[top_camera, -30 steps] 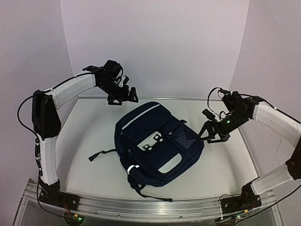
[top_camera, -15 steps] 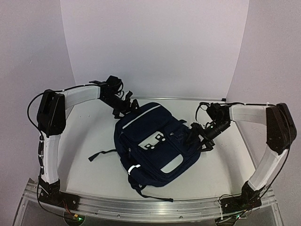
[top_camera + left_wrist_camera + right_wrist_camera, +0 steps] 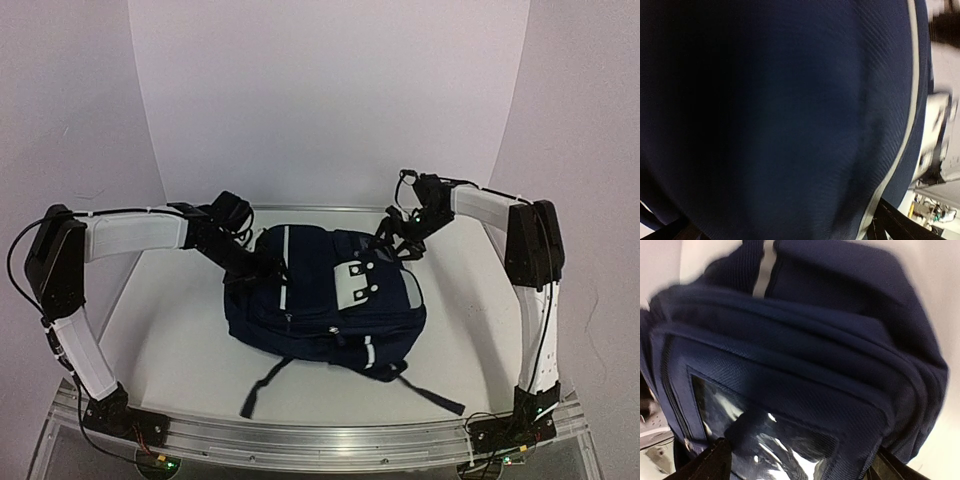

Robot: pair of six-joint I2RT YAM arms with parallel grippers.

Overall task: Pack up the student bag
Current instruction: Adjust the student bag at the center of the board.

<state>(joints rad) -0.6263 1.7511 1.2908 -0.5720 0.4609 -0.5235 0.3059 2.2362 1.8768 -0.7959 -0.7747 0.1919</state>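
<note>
Seemingly a bag-positioning step: left hand (image 3: 262,266) and right hand (image 3: 398,240), both gripping its fabric, flank the student bag (image 3: 320,310) mid-counter (image 3: 180,330) — next, likely, getting it open.

The bag (image 3: 320,305) fills the middle of the table (image 3: 165,330) and blocks both my wrist views. My left gripper (image 3: 262,265) crowds it at 10 o'clock, my right gripper (image 3: 400,240) at 1. Bare table lies open at 3 and 8; straps (image 3: 262,388) trail at 5 and 7.
</note>
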